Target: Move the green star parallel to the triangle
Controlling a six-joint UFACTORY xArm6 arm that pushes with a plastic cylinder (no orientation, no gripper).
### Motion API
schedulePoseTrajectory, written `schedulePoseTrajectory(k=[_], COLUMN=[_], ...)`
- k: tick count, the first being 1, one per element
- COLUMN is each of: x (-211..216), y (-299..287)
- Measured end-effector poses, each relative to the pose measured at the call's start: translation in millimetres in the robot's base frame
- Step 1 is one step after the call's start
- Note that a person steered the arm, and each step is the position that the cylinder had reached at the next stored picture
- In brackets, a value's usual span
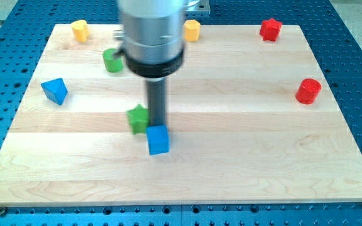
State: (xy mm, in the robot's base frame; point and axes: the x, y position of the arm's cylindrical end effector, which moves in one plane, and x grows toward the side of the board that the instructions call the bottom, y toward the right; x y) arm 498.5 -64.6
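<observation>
The green star (pixel 137 118) lies a little left of the board's middle. My tip (pixel 156 124) stands right against its right side. A blue cube (pixel 158 139) sits just below the tip and touches the star's lower right. The blue triangle (pixel 54 90) lies near the board's left edge, well left of the star and a little higher up.
A green cylinder (pixel 112 60) sits at the upper left, partly behind the arm's body. A yellow block (pixel 80 29) and a yellow hexagon (pixel 192 29) lie along the top edge. A red star (pixel 270 29) is at top right, a red cylinder (pixel 308 91) at right.
</observation>
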Motion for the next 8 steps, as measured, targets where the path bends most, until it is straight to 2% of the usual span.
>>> schedulePoseTrajectory(k=[1,2,3,4,5,6,7,8], x=[1,2,-21,-34,-34,-23,8,-21], y=[-51,-55,-5,-59,-96,-159,-170,-153])
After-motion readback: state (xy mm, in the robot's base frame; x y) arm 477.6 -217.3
